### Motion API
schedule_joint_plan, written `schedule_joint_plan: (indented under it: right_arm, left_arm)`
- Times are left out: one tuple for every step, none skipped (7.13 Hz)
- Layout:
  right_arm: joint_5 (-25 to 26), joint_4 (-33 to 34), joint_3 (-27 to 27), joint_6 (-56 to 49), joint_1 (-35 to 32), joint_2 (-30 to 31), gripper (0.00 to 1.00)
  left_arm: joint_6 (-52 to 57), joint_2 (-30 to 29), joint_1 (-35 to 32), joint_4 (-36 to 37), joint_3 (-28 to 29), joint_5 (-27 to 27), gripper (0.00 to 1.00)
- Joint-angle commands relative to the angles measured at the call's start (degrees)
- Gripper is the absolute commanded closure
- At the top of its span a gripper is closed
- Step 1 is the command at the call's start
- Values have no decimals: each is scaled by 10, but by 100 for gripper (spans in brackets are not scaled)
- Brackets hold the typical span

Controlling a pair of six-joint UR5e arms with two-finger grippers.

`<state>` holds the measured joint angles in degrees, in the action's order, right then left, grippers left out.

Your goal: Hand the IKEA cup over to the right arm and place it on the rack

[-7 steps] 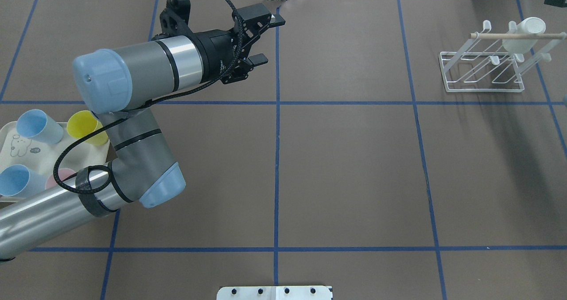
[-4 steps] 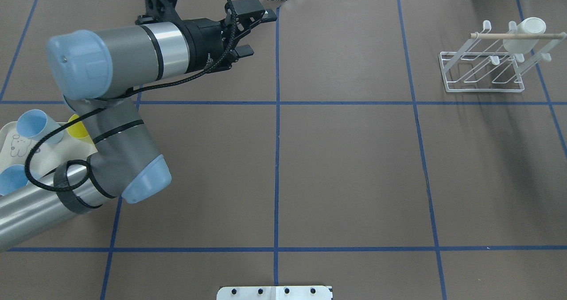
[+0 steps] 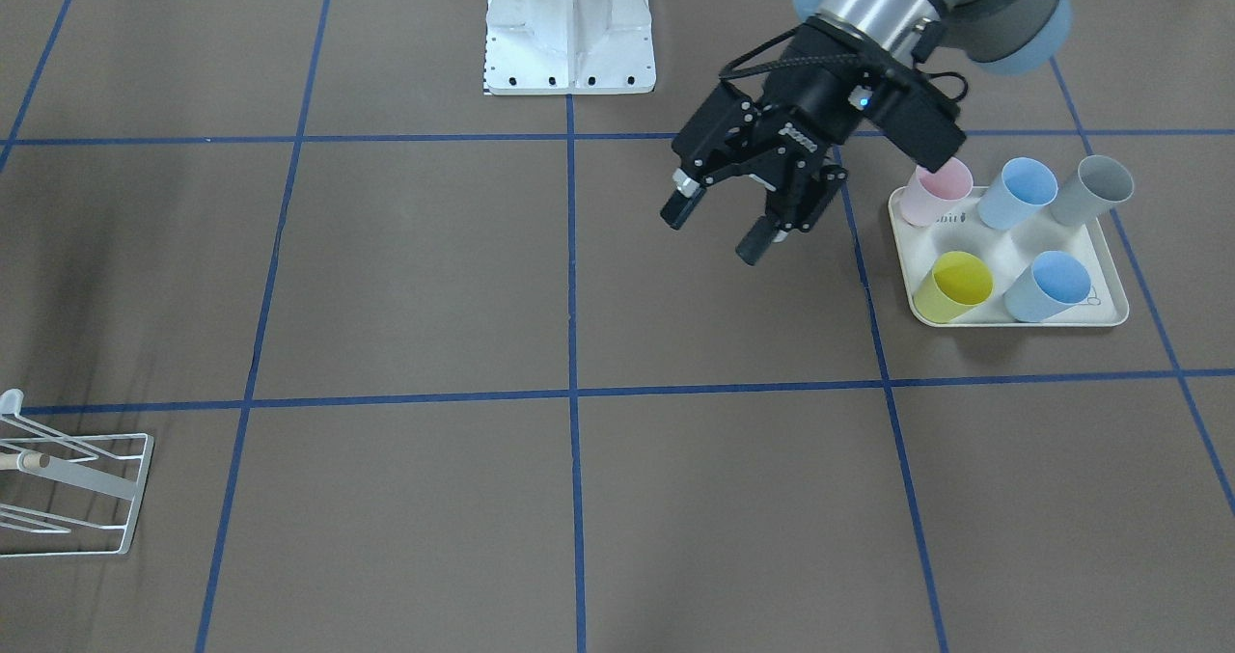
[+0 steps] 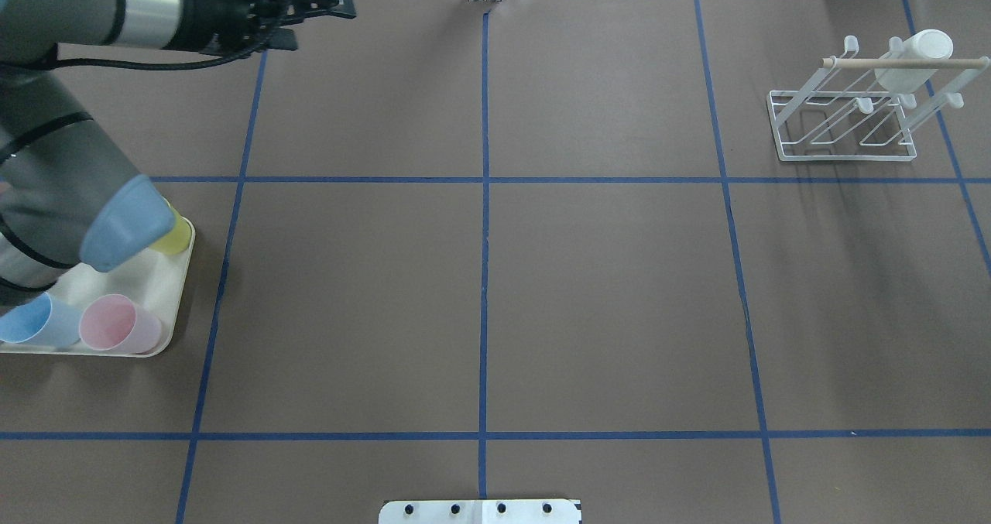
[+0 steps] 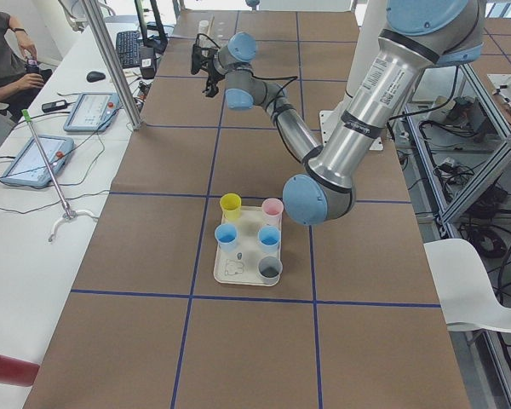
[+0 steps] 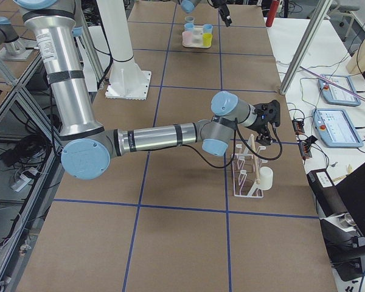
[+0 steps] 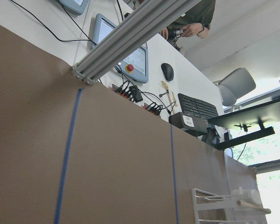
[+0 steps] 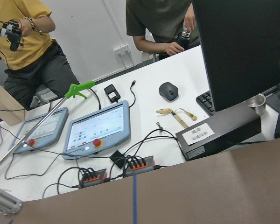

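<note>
Several IKEA cups stand on a cream tray: pink, blue, grey, yellow and a second blue. My left gripper hangs open and empty above the table, just beside the tray's pink-cup corner; in the overhead view the left gripper is near the far edge. The white wire rack bears one white cup under its wooden dowel. The right arm's gripper hovers over the rack; it is open.
The robot's white base stands at the table's near edge. Blue tape lines divide the brown mat. Tablets, cables and seated people are beyond the far edge, behind an aluminium post.
My left arm has swung left and toward the far edge, the gripper staying open and empty. It now covers a different part of the tray. The rack and white cup have not moved.
</note>
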<state>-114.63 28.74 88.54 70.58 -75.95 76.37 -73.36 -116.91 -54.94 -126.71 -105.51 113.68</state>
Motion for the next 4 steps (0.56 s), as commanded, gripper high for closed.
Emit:
schedule_joint_plan:
  right_arm:
    - [-11, 32, 75, 151, 45, -23, 0]
    - [-10, 31, 89, 172, 63, -27, 0]
    - [-8, 31, 99, 197, 83, -29, 0]
    - [-6, 31, 99, 219, 91, -46, 0]
  left_arm:
    - [204, 99, -80, 7, 6, 106, 0]
    - [273, 140, -102, 7, 13, 136, 0]
    - [323, 174, -114, 12, 23, 152, 0]
    - [358, 197, -115, 22, 34, 155, 0]
